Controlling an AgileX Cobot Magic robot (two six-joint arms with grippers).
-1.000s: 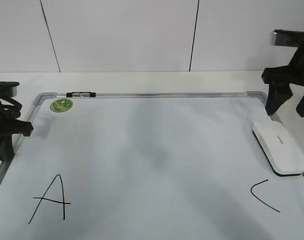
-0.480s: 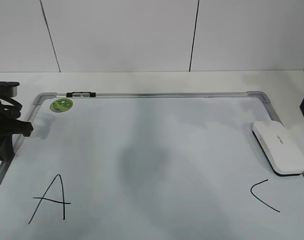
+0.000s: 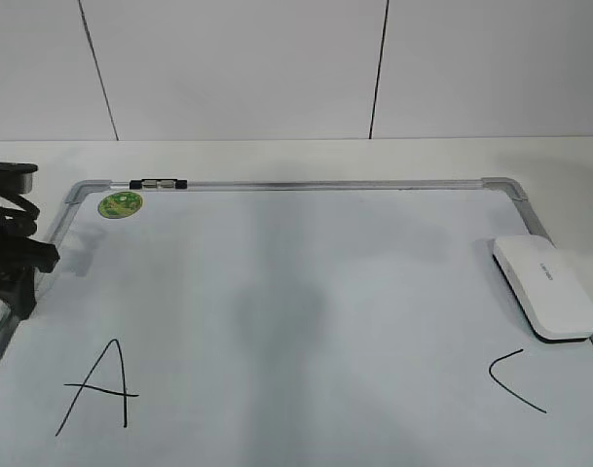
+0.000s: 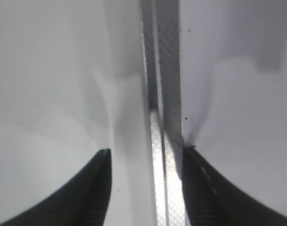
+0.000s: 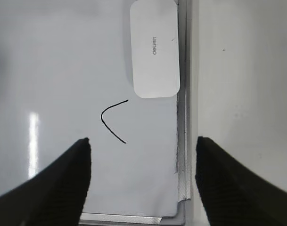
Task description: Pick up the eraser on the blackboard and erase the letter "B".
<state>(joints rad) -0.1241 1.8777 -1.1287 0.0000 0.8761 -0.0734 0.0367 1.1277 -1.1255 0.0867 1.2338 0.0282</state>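
Both claws gape empty, the eraser [image 3: 546, 287] lies flat by the blackboard's [image 3: 325, 184] right frame, no "B" visible between "A" [image 3: 96, 386] and "C" [image 3: 517, 380] — another wipe might smear the "C".

We count one blackboard [image 3: 306, 292], one eraser [image 3: 546, 287], one green sticker [image 3: 120, 204] and one black-and-silver clip [image 3: 157, 183]. Two marker letters show: one "A" [image 3: 99, 386] and one "C" [image 3: 515, 379]. One gripper [image 3: 9, 255] appears in the exterior view.
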